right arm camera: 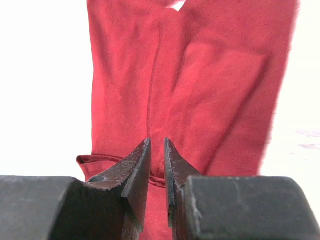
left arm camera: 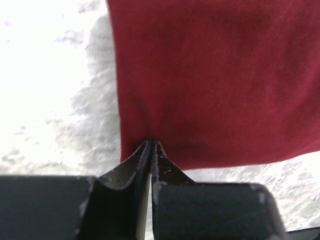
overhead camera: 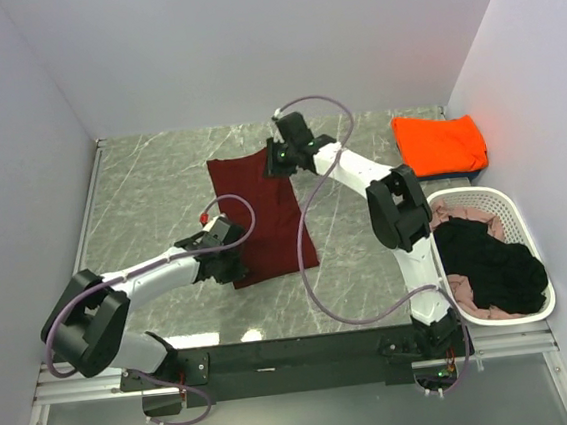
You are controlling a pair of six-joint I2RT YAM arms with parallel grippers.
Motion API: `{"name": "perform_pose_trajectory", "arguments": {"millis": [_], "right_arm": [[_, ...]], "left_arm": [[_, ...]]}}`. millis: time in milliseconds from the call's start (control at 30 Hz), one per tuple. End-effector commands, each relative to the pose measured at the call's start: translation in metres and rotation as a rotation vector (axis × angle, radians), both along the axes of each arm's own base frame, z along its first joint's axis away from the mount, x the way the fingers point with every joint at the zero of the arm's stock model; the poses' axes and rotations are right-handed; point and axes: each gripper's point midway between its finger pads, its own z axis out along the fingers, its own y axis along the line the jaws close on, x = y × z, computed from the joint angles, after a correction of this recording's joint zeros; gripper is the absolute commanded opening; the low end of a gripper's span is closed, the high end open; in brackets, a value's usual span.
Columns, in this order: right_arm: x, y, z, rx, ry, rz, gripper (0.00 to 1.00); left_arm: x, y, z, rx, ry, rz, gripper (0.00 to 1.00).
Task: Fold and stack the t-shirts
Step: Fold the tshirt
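A dark maroon t-shirt (overhead camera: 263, 209) lies on the marble table as a long strip, folded lengthwise. My left gripper (overhead camera: 235, 267) is at its near left corner. In the left wrist view the jaws (left arm camera: 151, 141) are pressed together on the edge of the maroon cloth (left arm camera: 215, 75). My right gripper (overhead camera: 281, 160) is at the far edge of the shirt. Its jaws (right arm camera: 157, 141) stand a narrow gap apart with the maroon cloth (right arm camera: 200, 75) and its hem between them. A folded bright orange t-shirt (overhead camera: 440, 142) rests at the back right on a dark blue one (overhead camera: 452, 172).
A white perforated basket (overhead camera: 521, 218) stands at the right edge and holds a black t-shirt (overhead camera: 492, 265) and a pale pink one (overhead camera: 462, 216). Walls close in the table on the left, back and right.
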Motion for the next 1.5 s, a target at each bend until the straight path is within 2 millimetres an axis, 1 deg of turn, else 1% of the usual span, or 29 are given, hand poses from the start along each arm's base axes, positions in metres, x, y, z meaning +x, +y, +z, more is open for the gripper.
{"name": "perform_pose_trajectory", "arguments": {"millis": [0, 33, 67, 100, 133, 167, 233, 300, 367, 400, 433, 467, 533, 567, 600, 633, 667, 833, 867, 900, 1000, 1133, 1167, 1233, 1267, 1333, 1367, 1433, 1467], "right_arm": [[-0.005, -0.002, 0.040, 0.060, -0.029, 0.035, 0.24], [-0.012, -0.002, 0.044, 0.080, -0.031, 0.051, 0.25], [-0.030, -0.007, 0.046, 0.098, -0.016, 0.070, 0.25], [-0.035, -0.005, 0.053, 0.135, -0.036, 0.088, 0.25], [-0.049, -0.003, 0.054, 0.173, -0.012, 0.118, 0.25], [-0.067, -0.010, 0.047, 0.185, 0.014, 0.129, 0.26], [-0.083, -0.008, 0.051, 0.259, 0.021, 0.162, 0.26], [-0.097, -0.012, 0.043, 0.299, 0.034, 0.181, 0.27], [-0.105, -0.015, 0.034, 0.317, 0.072, 0.192, 0.27], [-0.104, -0.014, 0.032, 0.330, 0.065, 0.200, 0.27], [-0.103, -0.014, 0.030, 0.343, 0.075, 0.199, 0.27], [-0.100, -0.016, 0.022, 0.359, 0.103, 0.203, 0.27], [-0.094, -0.015, 0.016, 0.386, 0.125, 0.199, 0.27], [-0.090, -0.016, 0.006, 0.394, 0.149, 0.195, 0.27], [-0.081, -0.020, 0.003, 0.403, 0.145, 0.181, 0.27], [-0.077, -0.023, -0.002, 0.411, 0.159, 0.167, 0.27], [-0.071, -0.025, -0.014, 0.411, 0.179, 0.154, 0.27], [-0.042, -0.050, -0.045, 0.449, 0.243, 0.057, 0.27], [-0.038, -0.054, -0.054, 0.449, 0.259, 0.041, 0.27], [-0.036, -0.058, -0.058, 0.452, 0.265, 0.027, 0.27], [-0.031, -0.075, -0.058, 0.480, 0.255, -0.020, 0.27], [-0.037, -0.085, -0.041, 0.462, 0.221, -0.027, 0.28], [-0.046, -0.086, -0.030, 0.467, 0.212, -0.019, 0.29], [-0.056, -0.082, -0.013, 0.506, 0.192, 0.000, 0.31], [-0.071, -0.076, 0.002, 0.531, 0.172, 0.037, 0.32], [-0.090, -0.066, 0.014, 0.558, 0.183, 0.071, 0.34], [-0.102, -0.063, 0.022, 0.564, 0.177, 0.091, 0.34], [-0.129, -0.039, 0.031, 0.575, 0.188, 0.171, 0.34], [-0.141, -0.032, 0.036, 0.580, 0.192, 0.198, 0.36]], "left_arm": [[-0.014, 0.009, 0.007, 0.021, 0.026, -0.001, 0.11], [-0.011, 0.009, 0.015, 0.022, 0.009, 0.001, 0.13], [-0.007, 0.008, 0.025, 0.010, -0.022, 0.005, 0.14], [-0.001, 0.010, 0.033, 0.013, -0.053, 0.012, 0.16], [0.006, 0.007, 0.046, -0.002, -0.087, 0.016, 0.18], [0.011, 0.006, 0.057, -0.018, -0.120, 0.021, 0.19], [0.025, 0.005, 0.076, -0.051, -0.179, 0.031, 0.22], [0.041, 0.002, 0.090, -0.098, -0.235, 0.025, 0.23], [0.056, 0.001, 0.092, -0.142, -0.237, 0.026, 0.23], [0.072, 0.002, 0.098, -0.161, -0.273, 0.035, 0.22], [0.077, -0.001, 0.097, -0.179, -0.268, 0.027, 0.22], [0.084, -0.002, 0.086, -0.173, -0.245, 0.024, 0.21], [0.105, -0.007, 0.088, -0.197, -0.263, 0.020, 0.19], [0.110, -0.008, 0.072, -0.183, -0.224, 0.020, 0.18], [0.116, -0.008, 0.068, -0.179, -0.222, 0.017, 0.17], [0.129, -0.006, 0.068, -0.183, -0.235, 0.028, 0.15], [0.133, -0.005, 0.051, -0.169, -0.198, 0.034, 0.14], [0.158, 0.013, 0.020, -0.171, -0.144, 0.092, 0.12], [0.159, 0.016, 0.008, -0.164, -0.121, 0.101, 0.12], [0.162, 0.017, 0.006, -0.169, -0.115, 0.097, 0.12], [0.161, 0.027, -0.002, -0.144, -0.092, 0.105, 0.13], [0.159, 0.032, 0.017, -0.133, -0.117, 0.112, 0.16], [0.160, 0.032, 0.032, -0.143, -0.148, 0.108, 0.17], [0.151, 0.032, 0.043, -0.153, -0.149, 0.102, 0.22], [0.149, 0.032, 0.060, -0.170, -0.181, 0.102, 0.24], [0.135, 0.029, 0.066, -0.184, -0.175, 0.091, 0.27], [0.130, 0.026, 0.079, -0.204, -0.201, 0.078, 0.28], [0.111, 0.019, 0.077, -0.218, -0.183, 0.063, 0.28], [0.104, 0.013, 0.084, -0.249, -0.196, 0.056, 0.29]]}}
